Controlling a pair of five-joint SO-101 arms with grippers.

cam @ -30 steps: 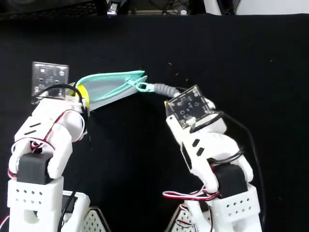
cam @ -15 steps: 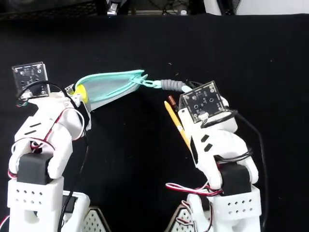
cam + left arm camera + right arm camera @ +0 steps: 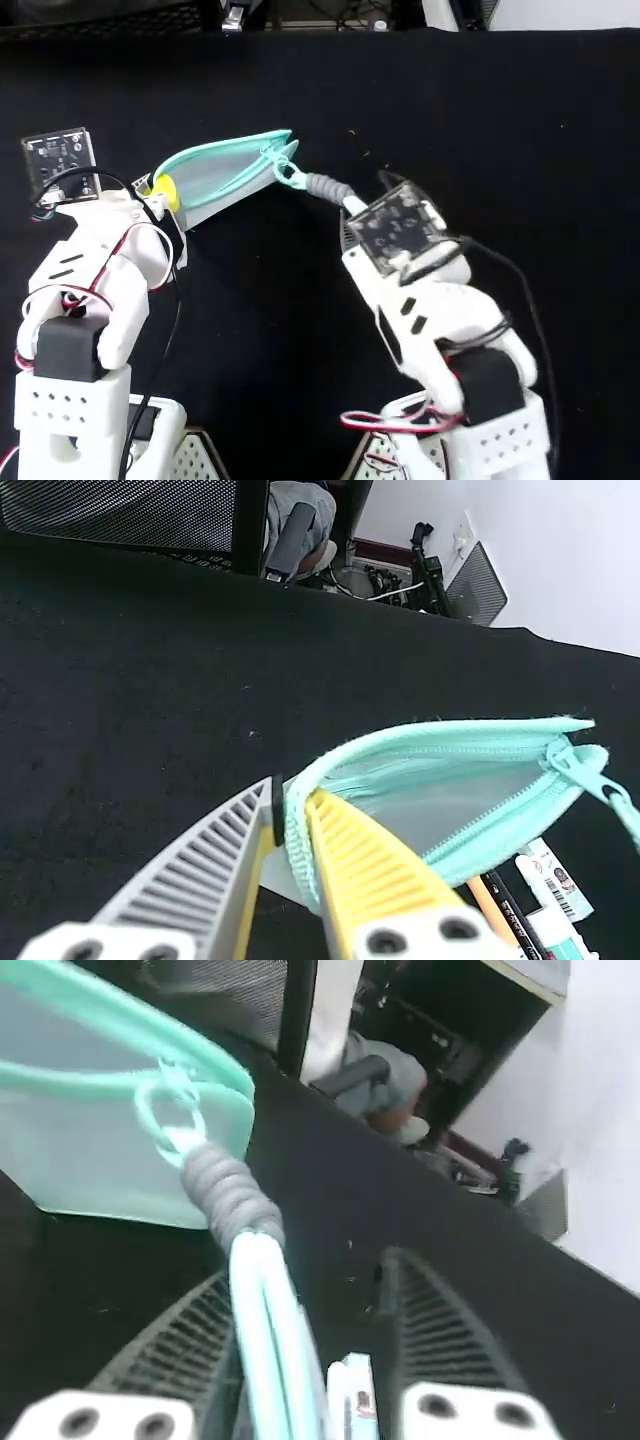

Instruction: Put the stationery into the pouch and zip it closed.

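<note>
Pouch [image 3: 215, 178] — mouth open, rim pinched tight in left jaws; zip cord [image 3: 225, 1195] running between right jaws — spread wide over black desk [image 3: 500, 120].

Above the black worktop [image 3: 520, 120] hangs a teal pouch [image 3: 450, 780], one end between the left fingers [image 3: 370, 870]. Pens [image 3: 550, 875] lie just beyond them.

Mint pouch [image 3: 225, 175] gapes open, pens [image 3: 550, 880] just beside.
</note>
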